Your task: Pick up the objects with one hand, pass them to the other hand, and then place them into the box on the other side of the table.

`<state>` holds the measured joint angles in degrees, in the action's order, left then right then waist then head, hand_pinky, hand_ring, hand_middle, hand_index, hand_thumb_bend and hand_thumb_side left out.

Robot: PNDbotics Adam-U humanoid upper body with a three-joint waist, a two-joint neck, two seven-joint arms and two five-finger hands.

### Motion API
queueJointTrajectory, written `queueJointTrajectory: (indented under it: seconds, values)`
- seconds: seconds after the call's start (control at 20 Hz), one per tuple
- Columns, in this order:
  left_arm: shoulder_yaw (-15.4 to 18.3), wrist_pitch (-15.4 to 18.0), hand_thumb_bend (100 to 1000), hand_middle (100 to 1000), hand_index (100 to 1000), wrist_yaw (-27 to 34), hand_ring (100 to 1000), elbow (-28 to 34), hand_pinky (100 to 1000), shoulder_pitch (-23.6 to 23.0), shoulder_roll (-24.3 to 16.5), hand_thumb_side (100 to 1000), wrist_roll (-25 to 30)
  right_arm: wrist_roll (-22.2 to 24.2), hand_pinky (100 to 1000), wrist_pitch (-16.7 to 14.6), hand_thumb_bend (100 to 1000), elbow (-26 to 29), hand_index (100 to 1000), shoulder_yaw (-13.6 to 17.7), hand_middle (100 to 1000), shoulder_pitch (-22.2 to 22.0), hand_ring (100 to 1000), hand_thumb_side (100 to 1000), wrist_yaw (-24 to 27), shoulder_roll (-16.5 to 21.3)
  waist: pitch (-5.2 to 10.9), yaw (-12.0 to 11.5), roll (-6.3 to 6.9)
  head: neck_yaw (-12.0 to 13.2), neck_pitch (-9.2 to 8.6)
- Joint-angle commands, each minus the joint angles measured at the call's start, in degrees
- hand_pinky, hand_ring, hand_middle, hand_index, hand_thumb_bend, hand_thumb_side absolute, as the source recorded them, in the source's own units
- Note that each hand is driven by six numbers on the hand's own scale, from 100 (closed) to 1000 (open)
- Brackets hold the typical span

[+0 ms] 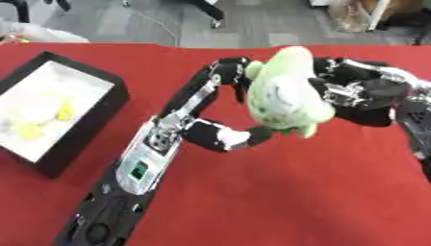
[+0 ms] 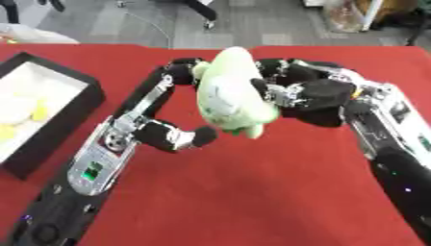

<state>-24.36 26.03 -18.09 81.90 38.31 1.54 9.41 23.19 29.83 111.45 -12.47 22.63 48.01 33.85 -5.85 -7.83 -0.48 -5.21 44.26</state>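
Your right hand point(image 2: 307, 96) is curled round the green toy point(image 2: 232, 91), right of the box point(image 1: 80, 129); your left hand point(image 2: 168, 122) cups it too.

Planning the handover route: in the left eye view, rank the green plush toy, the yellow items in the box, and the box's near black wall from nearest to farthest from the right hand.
1. Light green plush toy: held at the right hand, centre.
2. Black box's near wall: left side.
3. Yellow items: inside the box, farther left.
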Motion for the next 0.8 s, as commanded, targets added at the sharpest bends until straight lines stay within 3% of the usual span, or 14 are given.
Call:
queueJointTrajectory:
  seconds: [0.05, 0.5, 0.8]
  values:
    - [0.5, -0.3, 552, 640, 795, 1.1, 515, 1.9, 435, 1.1, -0.2, 606, -1.4, 0.2, 636, 0.1, 100, -0.3, 250, 0.4, 320, 0.8, 554, 100, 0.3, 0.6, 0.36, 0.2, -0.77, -0.1, -0.14]
    - [0.8, -1.7, 523, 601, 754, 4.3, 497, 3.9, 425, 0.8, -0.9, 580, -4.3, 1.5, 636, 0.5, 100, -2.6, 251, -0.5, 323, 1.8, 556, 100, -1.6, 0.9, 0.36, 1.0, -0.34, -0.4, -0.14]
    - [0.6, -1.6, 501, 566, 717, 6.6, 483, 5.3, 422, 0.7, -1.6, 563, -4.1, 5.0, 639, -0.1, 100, -4.8, 252, -1.2, 326, 2.6, 560, 100, -4.2, 0.8, 0.44, 1.5, -0.24, -0.2, -0.14]
